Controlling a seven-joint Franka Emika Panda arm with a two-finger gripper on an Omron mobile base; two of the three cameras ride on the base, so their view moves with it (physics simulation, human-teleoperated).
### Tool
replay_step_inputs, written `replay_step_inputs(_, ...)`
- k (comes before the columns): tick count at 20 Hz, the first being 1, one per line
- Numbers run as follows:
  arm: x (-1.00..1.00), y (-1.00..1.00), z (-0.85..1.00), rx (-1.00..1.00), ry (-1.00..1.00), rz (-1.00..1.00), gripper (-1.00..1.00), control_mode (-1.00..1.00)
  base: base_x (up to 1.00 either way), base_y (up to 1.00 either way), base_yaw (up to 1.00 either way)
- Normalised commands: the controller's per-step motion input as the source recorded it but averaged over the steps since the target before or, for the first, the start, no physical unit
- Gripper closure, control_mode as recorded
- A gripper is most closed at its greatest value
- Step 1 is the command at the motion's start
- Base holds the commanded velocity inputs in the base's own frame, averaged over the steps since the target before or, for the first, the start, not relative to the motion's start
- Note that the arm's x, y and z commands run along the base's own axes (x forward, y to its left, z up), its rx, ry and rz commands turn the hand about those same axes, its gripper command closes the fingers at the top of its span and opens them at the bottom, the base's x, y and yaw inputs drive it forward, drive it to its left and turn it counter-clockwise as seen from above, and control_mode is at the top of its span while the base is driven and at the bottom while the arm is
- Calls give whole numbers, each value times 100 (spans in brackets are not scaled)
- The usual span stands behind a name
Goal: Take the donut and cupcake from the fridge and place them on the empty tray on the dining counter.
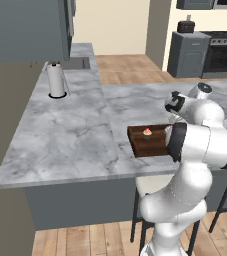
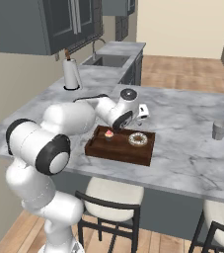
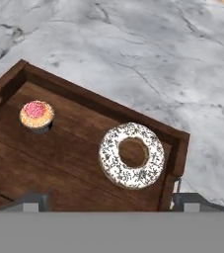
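Cupcake: the tiny pink-frosted cupcake (image 3: pixel 36 115) is sitting on the tray floor, left of the jaws.
Donut: the pale-speckled ring donut (image 3: pixel 131 155) is lying flat on the tray below the spread jaws, untouched.
Gripper: the two-finger gripper (image 3: pixel 113 200) is hovering above, jaws standing wide and holding nothing.
Tray: the dark brown wooden tray (image 3: pixel 93 101) is resting on the grey-white marble dining counter (image 3: pixel 148 54), beneath the jaws.
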Motion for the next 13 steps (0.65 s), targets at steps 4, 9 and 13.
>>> replay_step_inputs(4, -70, 14, 100, -10, -40, -15, -100, -100, 0, 0, 0)
replay_step_inputs(9, -77, 33, 100, -4, -34, -10, -100, -100, 0, 0, 0)
replay_step_inputs(13, -100, 29, 84, 0, -42, -20, -100, -100, 0, 0, 0)
